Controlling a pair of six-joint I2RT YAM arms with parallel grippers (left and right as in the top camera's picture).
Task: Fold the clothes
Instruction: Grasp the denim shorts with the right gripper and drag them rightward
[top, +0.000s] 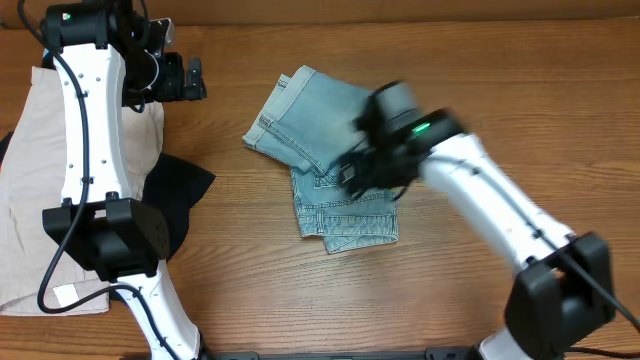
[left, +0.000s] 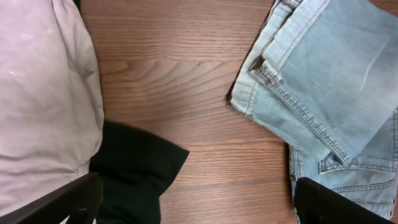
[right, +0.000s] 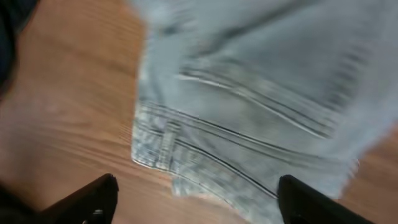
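Denim shorts (top: 318, 140) lie in the middle of the table (top: 520, 80), bunched, with one layer folded over the rest on the side toward the far edge. Right tool (right: 198, 202) hangs over the shorts' near part, fingers spread wide, gripping nothing; the view is blurred. Left tool (left: 198, 206) is near the far left corner, above bare wood, also wide open and holding nothing. Beige shorts (top: 30, 180) lie at the left edge, with a black garment (top: 182, 190) touching them.
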